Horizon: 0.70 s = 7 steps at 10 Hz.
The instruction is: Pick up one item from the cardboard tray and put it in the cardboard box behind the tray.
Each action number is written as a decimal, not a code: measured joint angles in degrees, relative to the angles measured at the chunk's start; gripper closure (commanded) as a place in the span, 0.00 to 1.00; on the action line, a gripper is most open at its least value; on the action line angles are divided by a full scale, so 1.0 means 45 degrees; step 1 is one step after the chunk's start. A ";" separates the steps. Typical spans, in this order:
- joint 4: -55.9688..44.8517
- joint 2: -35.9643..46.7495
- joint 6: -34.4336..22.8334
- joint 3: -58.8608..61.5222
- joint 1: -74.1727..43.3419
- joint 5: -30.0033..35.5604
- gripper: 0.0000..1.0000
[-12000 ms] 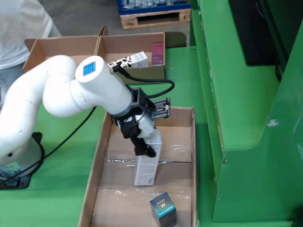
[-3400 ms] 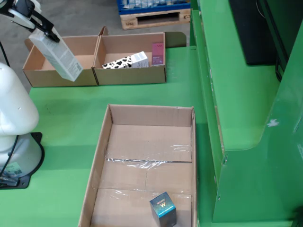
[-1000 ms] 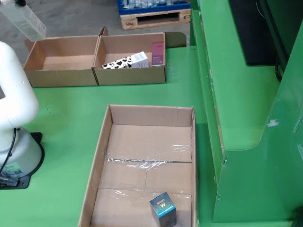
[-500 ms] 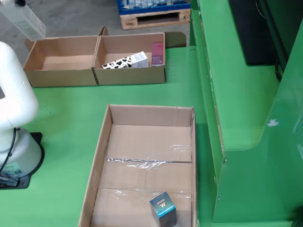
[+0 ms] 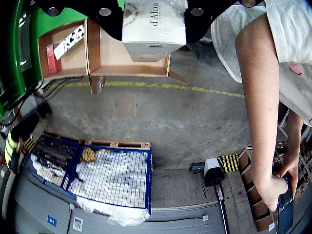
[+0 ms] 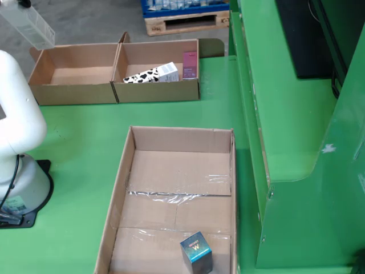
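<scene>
1. View that rides on the gripper: the gripper (image 5: 154,19) has its black jaws clamped on either side of a white carton (image 5: 154,25) printed "d'Alba".
2. Same view: beyond the carton lies one cardboard box (image 5: 127,58), open. The other cardboard box (image 5: 63,53) joined to it holds a cow-patterned carton (image 5: 69,41) and a red pack (image 5: 50,58).
3. Same view: farther off are grey floor, a blue wire cage (image 5: 105,175) and a person's arm (image 5: 258,112).
4. View from above: the white carton (image 6: 28,24) hangs tilted at the top left corner, over the floor past the left cardboard box (image 6: 71,73); gripper mostly out of frame.
5. Same view: the cardboard tray (image 6: 122,188) sits nearer than the boxes, holding one small blue box (image 6: 196,252) at its near end. The white arm base (image 6: 17,142) stands to the tray's left.
</scene>
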 measured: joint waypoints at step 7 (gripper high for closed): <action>-0.2422 0.2149 -0.0604 -0.1856 -0.1133 0.2031 1.00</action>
